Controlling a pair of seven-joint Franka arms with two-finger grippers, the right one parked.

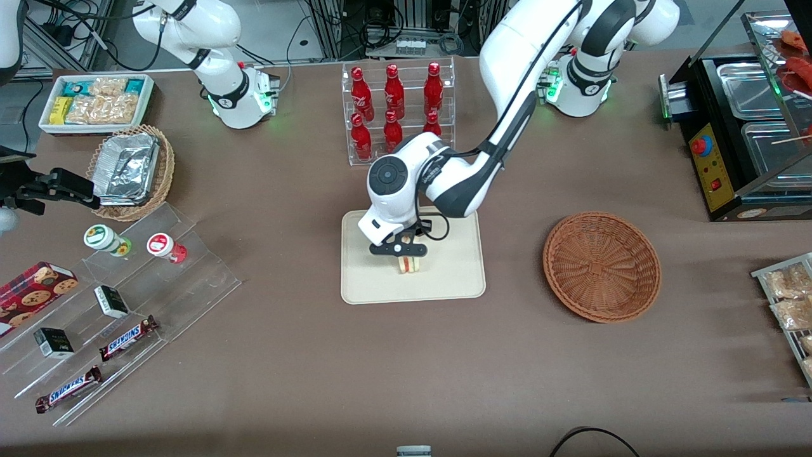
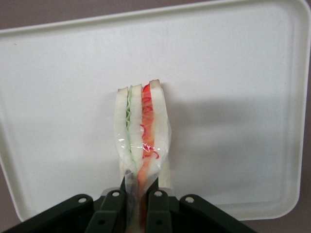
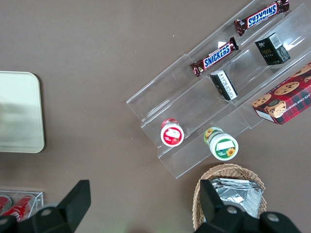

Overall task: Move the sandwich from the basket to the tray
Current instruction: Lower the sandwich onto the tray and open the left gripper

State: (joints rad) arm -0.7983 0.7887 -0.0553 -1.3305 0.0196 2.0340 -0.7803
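While the basket (image 1: 601, 266) sits empty toward the working arm's end of the counter (image 1: 317, 381), the gripper (image 1: 408, 253) is over the tray (image 1: 457, 279), fingers (image 2: 112, 208) closed narrow on the sandwich (image 1: 410, 264). The wrist view shows the pinch is on the wrapped end of the wedge, bread slices and green and red filling layers sticking out past the fingertips above the tray surface (image 2: 233, 73). Can't tell from either view whether the sandwich is touching the tray or just above it. Basket and tray are well apart, basket slightly nearer the front camera. The red bottles in a clear rack (image 1: 396, 108) are farther from the camera than the tray. Toward the parked arm's end: a clear stepped shelf (image 1: 114, 317) with Snickers bars (image 1: 127, 337), small jars and boxes, plus a lighter wicker basket of foil containers (image 1: 130, 170).
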